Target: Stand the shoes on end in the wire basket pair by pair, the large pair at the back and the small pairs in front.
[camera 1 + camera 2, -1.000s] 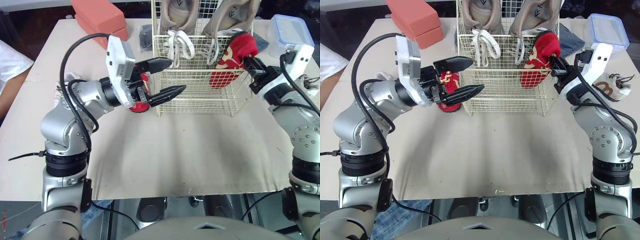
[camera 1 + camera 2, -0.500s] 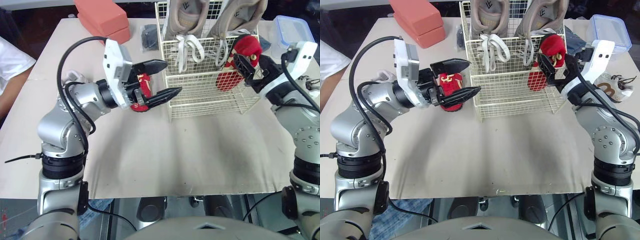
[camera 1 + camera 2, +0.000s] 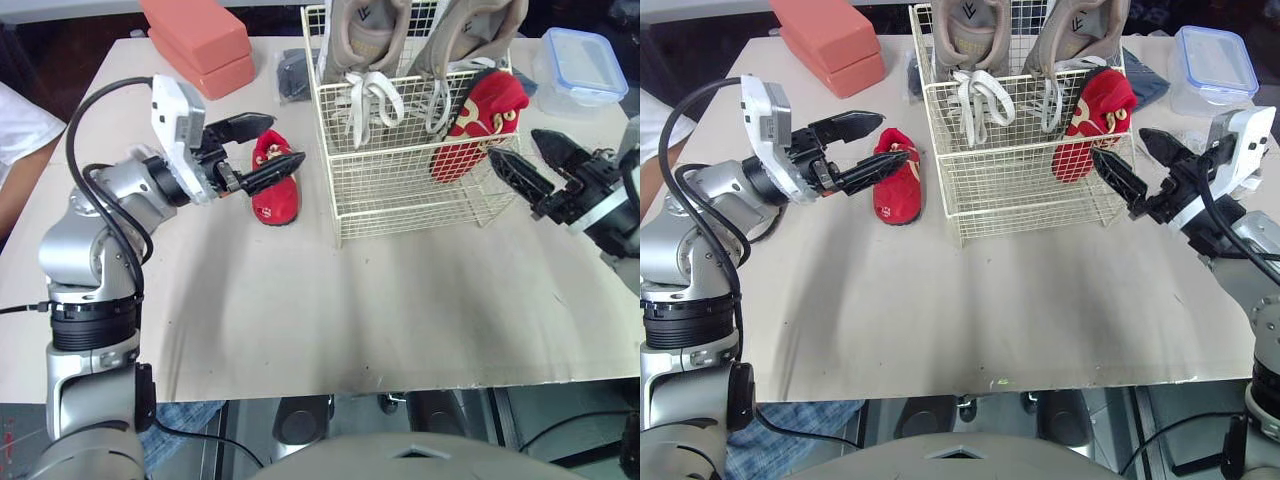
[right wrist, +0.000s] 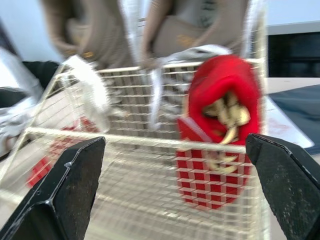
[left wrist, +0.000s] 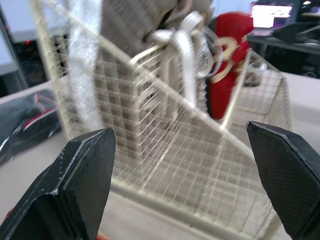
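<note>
**One red shoe in the basket, its mate on the table, both grippers empty**

At the far left we see a white sleeve [image 3: 18,125] at the table's edge, and behind it two salmon-pink blocks [image 3: 195,42] stacked on the table [image 3: 350,300].

The left gripper [image 3: 283,140] reaches toward the basket with its jaws spread wide and nothing between them. Its lower finger crosses over the heel end of the loose red shoe [image 3: 275,185]; we cannot tell whether it touches. That shoe lies flat on its sole on the table, just left of the basket.

A dark bundle [image 3: 290,72] sits behind the shoe, beside the basket's back left corner.

The wire basket [image 3: 400,195] stands near the middle of the table. The large tan pair [image 3: 365,30] stands on end along its back wall, white laces hanging forward. The other red shoe [image 3: 480,125] stands on end in the front right corner, leaning against the wire.

The right gripper [image 3: 513,143] hangs just outside that corner, jaws apart and holding nothing.

A clear box with a blue lid [image 3: 580,65] sits at the far right.
</note>
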Tool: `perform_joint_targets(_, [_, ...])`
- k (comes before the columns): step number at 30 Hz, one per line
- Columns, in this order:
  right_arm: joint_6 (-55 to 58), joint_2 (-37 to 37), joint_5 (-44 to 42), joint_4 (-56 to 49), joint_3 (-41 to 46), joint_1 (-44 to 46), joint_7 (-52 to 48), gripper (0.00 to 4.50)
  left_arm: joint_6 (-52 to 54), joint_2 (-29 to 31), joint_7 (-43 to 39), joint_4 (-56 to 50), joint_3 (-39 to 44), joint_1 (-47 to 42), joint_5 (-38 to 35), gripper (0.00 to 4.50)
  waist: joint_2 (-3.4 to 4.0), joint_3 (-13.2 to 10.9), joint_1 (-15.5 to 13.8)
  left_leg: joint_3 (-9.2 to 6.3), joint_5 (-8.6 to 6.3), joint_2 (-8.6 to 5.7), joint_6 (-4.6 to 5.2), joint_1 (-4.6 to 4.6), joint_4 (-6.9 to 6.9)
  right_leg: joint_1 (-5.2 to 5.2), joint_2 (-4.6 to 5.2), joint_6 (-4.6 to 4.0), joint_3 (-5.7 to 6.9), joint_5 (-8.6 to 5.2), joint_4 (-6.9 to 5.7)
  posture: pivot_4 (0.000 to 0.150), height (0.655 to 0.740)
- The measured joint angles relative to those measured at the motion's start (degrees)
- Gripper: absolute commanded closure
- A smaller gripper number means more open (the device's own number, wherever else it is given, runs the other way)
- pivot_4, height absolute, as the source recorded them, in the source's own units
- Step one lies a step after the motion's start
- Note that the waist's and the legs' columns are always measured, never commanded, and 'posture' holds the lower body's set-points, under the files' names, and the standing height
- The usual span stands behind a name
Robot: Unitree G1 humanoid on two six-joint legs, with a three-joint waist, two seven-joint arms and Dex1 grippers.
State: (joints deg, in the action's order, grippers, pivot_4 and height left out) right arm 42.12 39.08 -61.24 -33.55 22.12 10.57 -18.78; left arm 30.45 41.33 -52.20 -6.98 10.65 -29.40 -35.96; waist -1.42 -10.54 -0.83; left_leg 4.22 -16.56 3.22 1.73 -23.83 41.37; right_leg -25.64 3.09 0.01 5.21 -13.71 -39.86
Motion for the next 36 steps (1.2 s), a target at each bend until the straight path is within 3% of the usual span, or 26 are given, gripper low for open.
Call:
perform_joint_targets(5, [-3.47,0.61,1.75,-5.01,-2.28,-6.58,-10.72,0.07,-2.69,-0.2,1.26,6.38,-0.64,-0.75,5.09,0.0,-0.01,0.0,-0.05,-0.03,-0.02,0.01,0.03,-0.01,-0.01,0.01,0.0,0.06,0.04,-0.04,0.01,0.15,0.686])
perform_joint_targets(13, [-11.22,1.65,13.59,-5.95,-6.73,-11.84,-19.73,0.07,0.49,-1.19,7.44,18.87,-0.42,-8.59,8.02,0.0,-0.06,0.03,-0.06,-0.03,0.04,-0.01,-0.08,-0.01,0.01,0.02,0.02,0.09,0.05,-0.05,0.0,0.15,0.686])
perform_joint_targets(23, [-15.01,0.67,18.21,-5.84,-8.24,-12.0,-21.34,0.07,10.41,-0.85,9.48,35.93,-3.35,-14.95,12.91,0.0,-0.09,0.02,-0.08,-0.04,0.06,-0.01,-0.1,-0.02,0.02,0.01,0.01,0.05,0.09,-0.03,-0.02,0.15,0.686])
perform_joint_targets(34, [-17.88,-0.28,20.43,-5.96,-9.37,-13.06,-23.03,0.07,5.78,-4.11,5.67,56.62,-6.8,-27.57,19.55,0.0,-0.15,0.05,-0.09,-0.03,0.06,-0.06,-0.09,0.0,0.06,0.02,0.02,0.04,0.2,-0.01,-0.08,0.15,0.686])
perform_joint_targets(36, [-18.35,-0.75,20.98,-5.99,-10.16,-13.2,-23.0,0.0,4.7,-4.54,4.39,60.76,-6.95,-29.72,21.08,0.88,-0.17,0.07,-0.21,-0.04,0.06,-0.06,-0.09,-0.01,0.09,0.03,0.02,0.04,0.24,-0.02,-0.1,0.15,0.686])
